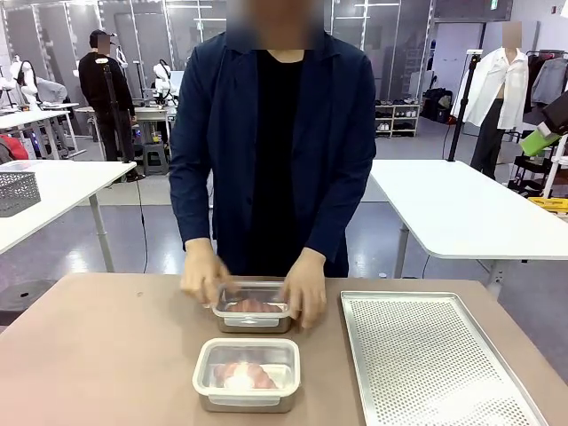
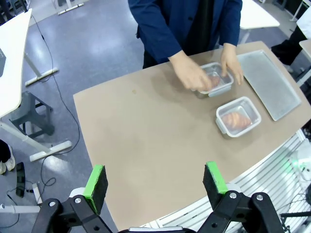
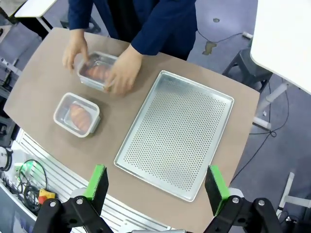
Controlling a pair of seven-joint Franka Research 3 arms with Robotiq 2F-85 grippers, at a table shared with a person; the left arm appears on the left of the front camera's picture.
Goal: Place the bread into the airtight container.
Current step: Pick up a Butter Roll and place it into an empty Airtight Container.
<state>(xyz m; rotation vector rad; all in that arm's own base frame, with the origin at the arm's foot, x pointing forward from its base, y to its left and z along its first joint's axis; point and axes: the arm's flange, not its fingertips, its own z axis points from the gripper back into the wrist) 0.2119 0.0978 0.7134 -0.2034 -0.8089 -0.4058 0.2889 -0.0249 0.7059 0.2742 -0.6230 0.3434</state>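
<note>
Bread (image 1: 253,306) sits in far container (image 1: 252,306), person's hands (image 1: 304,288) on it, well ahead of my grippers. Second lidded container (image 1: 247,374) nearer me, also holding bread. Left gripper (image 2: 154,182) and right gripper (image 3: 156,183) both spread wide, empty, high above bench (image 1: 106,355).

— Where are things relative to the perforated tray (image 1: 435,359)?
— Left of it on the desk (image 1: 106,355), two lidded containers: the near container (image 1: 248,374) holds bread (image 1: 241,374), and the person's hands (image 1: 305,288) flank the far container (image 1: 253,306).
</note>
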